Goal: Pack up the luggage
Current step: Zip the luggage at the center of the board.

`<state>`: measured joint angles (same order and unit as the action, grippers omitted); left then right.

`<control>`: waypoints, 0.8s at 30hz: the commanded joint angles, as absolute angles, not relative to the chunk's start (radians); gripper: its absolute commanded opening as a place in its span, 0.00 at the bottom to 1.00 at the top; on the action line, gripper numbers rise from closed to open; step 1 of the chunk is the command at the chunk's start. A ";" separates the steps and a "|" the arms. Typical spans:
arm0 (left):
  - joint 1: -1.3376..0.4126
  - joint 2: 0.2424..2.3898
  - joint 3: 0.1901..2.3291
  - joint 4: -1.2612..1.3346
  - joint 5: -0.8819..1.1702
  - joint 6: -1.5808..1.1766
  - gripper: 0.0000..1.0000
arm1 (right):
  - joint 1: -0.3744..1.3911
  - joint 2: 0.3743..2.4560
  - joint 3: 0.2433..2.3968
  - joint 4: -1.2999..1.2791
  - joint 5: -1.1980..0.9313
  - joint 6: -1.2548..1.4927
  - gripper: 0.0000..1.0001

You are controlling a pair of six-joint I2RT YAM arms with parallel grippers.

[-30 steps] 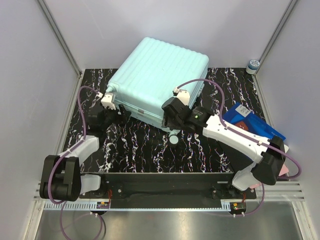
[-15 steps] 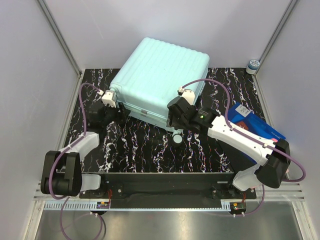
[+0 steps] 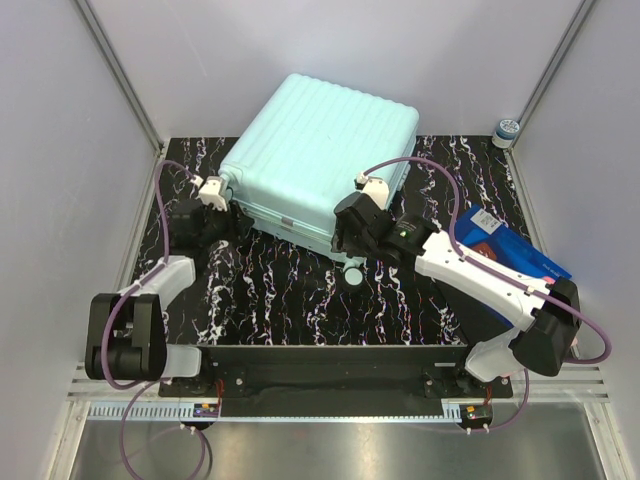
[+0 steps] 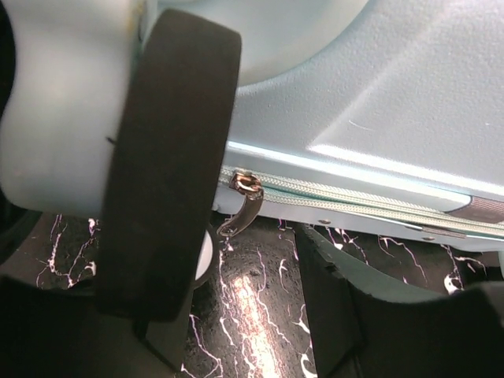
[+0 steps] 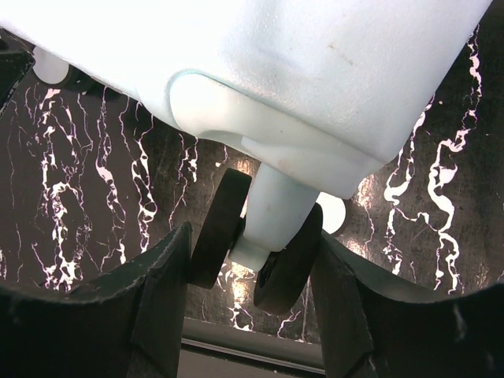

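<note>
The luggage (image 3: 320,150), a mint-green ribbed suitcase, lies shut and flat at the back middle of the table. My right gripper (image 3: 345,245) is at its near right corner. In the right wrist view the right gripper (image 5: 253,236) is shut on the black double caster wheel (image 5: 220,228), one finger against each side. My left gripper (image 3: 222,222) is at the near left corner. In the left wrist view the left gripper (image 4: 252,260) stands open with bare table between its fingers. The metal zipper pull (image 4: 242,206) hangs just ahead of them, beside another caster wheel (image 4: 169,157).
A flat blue box (image 3: 505,250) lies at the right, partly under my right arm. A small round tin (image 3: 507,130) stands in the back right corner. The white hub of another caster wheel shows against the black marbled table (image 3: 290,300) beside the held wheel. Grey walls close in three sides.
My left gripper shifted slightly at the suitcase's near left corner, and its jaws narrowed. The right gripper and the held wheel shifted slightly right, then stayed put.
</note>
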<state>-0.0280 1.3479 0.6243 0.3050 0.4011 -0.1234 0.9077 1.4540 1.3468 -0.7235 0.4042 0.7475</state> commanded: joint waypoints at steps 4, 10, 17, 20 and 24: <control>-0.037 1.450 0.742 0.347 0.578 -0.101 0.50 | 0.891 1.425 1.374 -0.624 0.453 0.652 0.00; -0.037 1.483 0.775 0.336 0.611 -0.101 0.43 | 0.891 1.430 1.374 -0.617 0.437 0.650 0.00; -0.037 1.508 0.798 0.324 0.649 -0.103 0.40 | 0.891 1.427 1.373 -0.607 0.426 0.647 0.00; -0.037 1.529 0.811 0.308 0.679 -0.106 0.41 | 0.891 1.422 1.370 -0.606 0.426 0.647 0.00; -0.037 1.548 0.831 0.286 0.693 -0.109 0.43 | 0.891 1.414 1.365 -0.601 0.428 0.646 0.00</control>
